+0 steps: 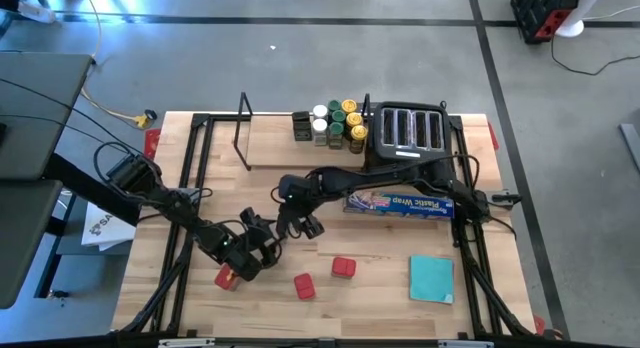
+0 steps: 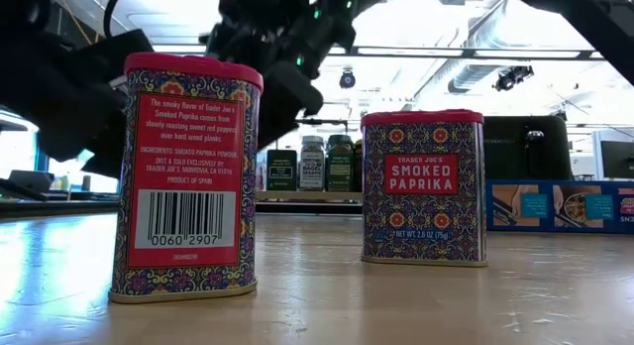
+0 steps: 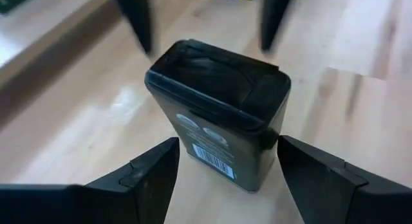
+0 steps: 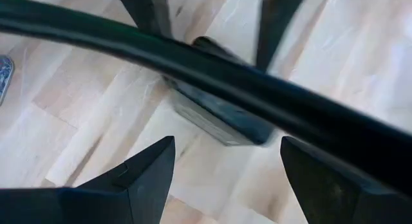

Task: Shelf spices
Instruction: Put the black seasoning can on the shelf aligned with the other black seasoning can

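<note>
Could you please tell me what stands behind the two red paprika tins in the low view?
Between the paprika tins a row of spice jars stands on the shelf, beside the toaster and blue wrap box. Anything directly behind either tin is hidden.

Jars [image 1: 338, 122] clustered on shelf [image 1: 270, 138] left of toaster [image 1: 410, 130]; wrap box [image 1: 400, 203] before toaster.

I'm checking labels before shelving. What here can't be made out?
- Dark tin: left wrist view, label too small; right wrist view, a black cable crosses it.
- Jars on the shelf: low view, labels too small.
- Plastic-wrap box: low view, cut off by the edge.
</note>
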`<state>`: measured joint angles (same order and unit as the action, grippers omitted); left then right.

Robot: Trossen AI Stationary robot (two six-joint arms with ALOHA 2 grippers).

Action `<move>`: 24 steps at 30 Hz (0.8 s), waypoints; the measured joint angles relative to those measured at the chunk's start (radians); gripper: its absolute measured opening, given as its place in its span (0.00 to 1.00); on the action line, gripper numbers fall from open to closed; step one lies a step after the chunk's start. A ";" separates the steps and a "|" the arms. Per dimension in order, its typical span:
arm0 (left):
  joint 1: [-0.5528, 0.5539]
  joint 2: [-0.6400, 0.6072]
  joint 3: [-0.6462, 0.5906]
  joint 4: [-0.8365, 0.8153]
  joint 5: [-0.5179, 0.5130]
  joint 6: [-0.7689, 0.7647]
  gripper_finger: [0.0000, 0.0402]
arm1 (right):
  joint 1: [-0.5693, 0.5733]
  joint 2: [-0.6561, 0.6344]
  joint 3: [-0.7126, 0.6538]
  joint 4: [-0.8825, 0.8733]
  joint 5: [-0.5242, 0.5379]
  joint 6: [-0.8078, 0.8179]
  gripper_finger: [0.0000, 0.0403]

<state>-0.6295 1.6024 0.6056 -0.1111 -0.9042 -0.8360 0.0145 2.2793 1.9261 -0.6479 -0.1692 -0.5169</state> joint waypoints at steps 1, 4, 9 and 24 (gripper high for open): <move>0.008 0.000 0.000 -0.003 -0.007 0.002 0.64 | -0.003 0.011 -0.001 0.001 -0.018 0.013 0.69; 0.029 0.000 0.001 -0.018 -0.002 0.011 0.64 | -0.004 0.026 -0.001 0.003 -0.048 0.031 0.69; 0.044 0.000 0.002 -0.096 0.001 0.013 0.64 | 0.000 0.023 0.000 -0.026 -0.023 0.080 0.69; -0.031 -0.144 -0.001 -0.287 -0.039 -0.106 0.64 | 0.027 -0.024 -0.002 -0.213 0.021 0.228 0.69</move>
<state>-0.6609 1.4582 0.6044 -0.3978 -0.9428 -0.9422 0.0415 2.2555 1.9241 -0.8607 -0.1481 -0.2886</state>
